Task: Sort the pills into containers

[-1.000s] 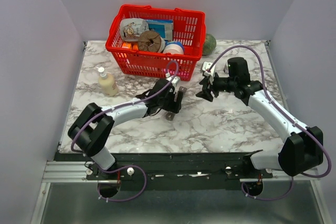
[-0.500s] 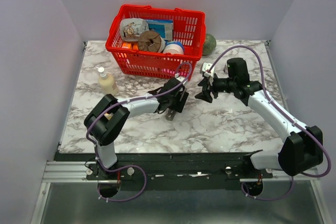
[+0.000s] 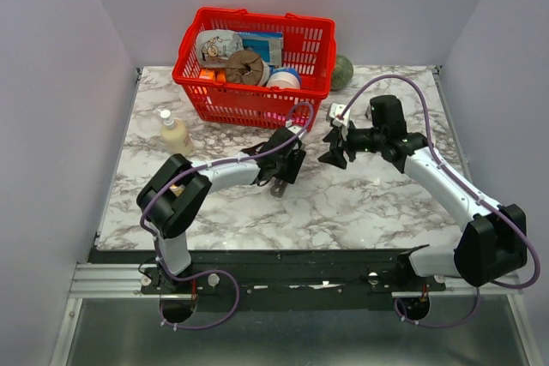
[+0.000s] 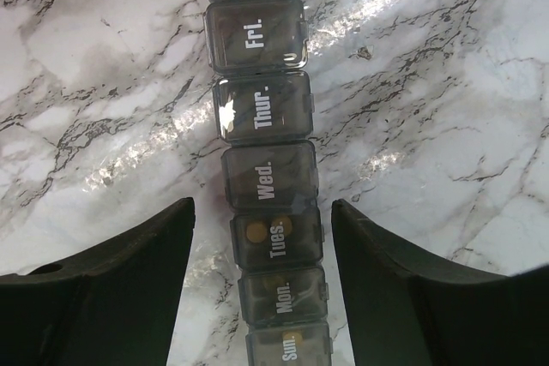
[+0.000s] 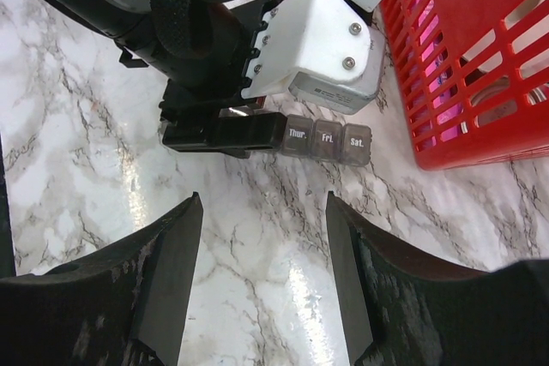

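The pill box [image 4: 262, 109] lies flat on the worktop [image 4: 446, 126], just short of the red basket [image 5: 480, 57]. Its long axis runs along the left arm's reach, with the "Sun" end pointing back toward the arms and "Sat" toward the basket. The left claw [image 4: 262, 212] hangs spread astride it near "Tues", touching neither side. The right claw [image 5: 262, 212] is spread too, empty, close by. My worry is that an off-centre squeeze could swivel or tip the narrow strip and jostle the yellow pills [image 4: 256, 231] inside.
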